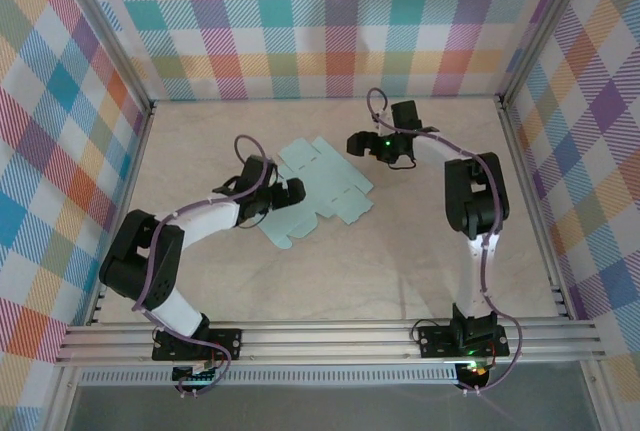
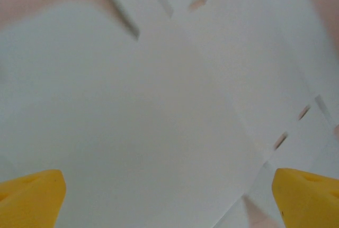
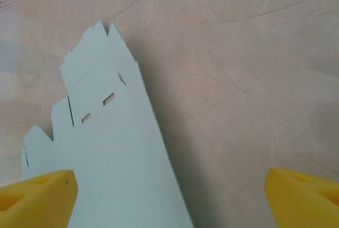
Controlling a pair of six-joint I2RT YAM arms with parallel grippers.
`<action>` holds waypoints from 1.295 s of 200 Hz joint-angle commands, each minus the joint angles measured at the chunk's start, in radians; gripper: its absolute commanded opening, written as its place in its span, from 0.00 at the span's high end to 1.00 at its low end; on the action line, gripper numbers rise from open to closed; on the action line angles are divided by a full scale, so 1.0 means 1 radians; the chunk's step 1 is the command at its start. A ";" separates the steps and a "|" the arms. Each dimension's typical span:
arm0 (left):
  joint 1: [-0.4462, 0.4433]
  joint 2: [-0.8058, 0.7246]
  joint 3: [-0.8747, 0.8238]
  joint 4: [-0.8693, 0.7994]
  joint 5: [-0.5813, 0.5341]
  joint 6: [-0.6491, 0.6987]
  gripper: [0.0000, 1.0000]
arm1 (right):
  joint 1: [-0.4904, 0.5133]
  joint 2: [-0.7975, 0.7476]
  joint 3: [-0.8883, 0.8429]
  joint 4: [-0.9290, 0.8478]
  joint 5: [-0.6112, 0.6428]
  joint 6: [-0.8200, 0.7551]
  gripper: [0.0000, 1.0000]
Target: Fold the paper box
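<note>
The paper box (image 1: 322,191) is a flat, light green-blue sheet. It lies on the desk (image 1: 400,271) between the two arms. It is not folded up yet, and its flaps and little slots lie flat.

The left hand (image 1: 292,194) is right over the near-left part of the sheet. Its two yellow fingers (image 2: 30,199) are spread wide apart. The pale sheet sits very close under them, across the whole gap. Nothing is pinched between them. I cannot tell if the fingers touch the sheet.

The right hand (image 1: 362,143) is just off the far-right edge of the sheet. Its fingers are spread wide too, and it holds nothing. The sheet's edge lies by its left finger. Bare desk is under the rest.
</note>
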 commanded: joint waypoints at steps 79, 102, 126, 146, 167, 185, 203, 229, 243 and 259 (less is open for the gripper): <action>-0.001 0.063 -0.034 0.083 0.056 -0.089 0.00 | 0.027 0.117 0.093 -0.054 -0.214 -0.044 0.44; -0.001 0.062 -0.028 0.066 0.050 -0.076 0.00 | 0.025 0.074 0.044 -0.019 -0.178 -0.050 0.63; -0.001 0.051 -0.013 0.036 0.040 -0.044 0.00 | 0.026 0.032 0.004 -0.021 -0.091 -0.068 0.79; -0.001 0.026 -0.002 0.013 0.025 -0.016 0.00 | 0.026 -0.006 -0.040 -0.013 -0.029 -0.083 0.88; -0.001 -0.007 0.008 -0.014 0.005 0.009 0.00 | 0.026 -0.061 -0.107 0.016 0.032 -0.081 0.94; -0.001 -0.029 0.023 -0.036 -0.006 0.029 0.00 | 0.026 -0.120 -0.180 0.039 0.105 -0.048 0.93; -0.001 -0.035 0.049 -0.050 0.007 0.053 0.00 | 0.026 -0.200 -0.300 0.103 0.172 0.004 0.91; -0.001 -0.016 0.089 -0.055 0.031 0.068 0.00 | 0.025 -0.331 -0.504 0.195 0.253 0.049 0.92; -0.002 0.004 0.109 -0.054 0.055 0.067 0.00 | 0.026 -0.404 -0.607 0.233 0.296 0.078 0.93; -0.004 0.041 0.137 -0.043 0.105 0.057 0.00 | 0.029 -0.480 -0.726 0.294 0.330 0.154 0.92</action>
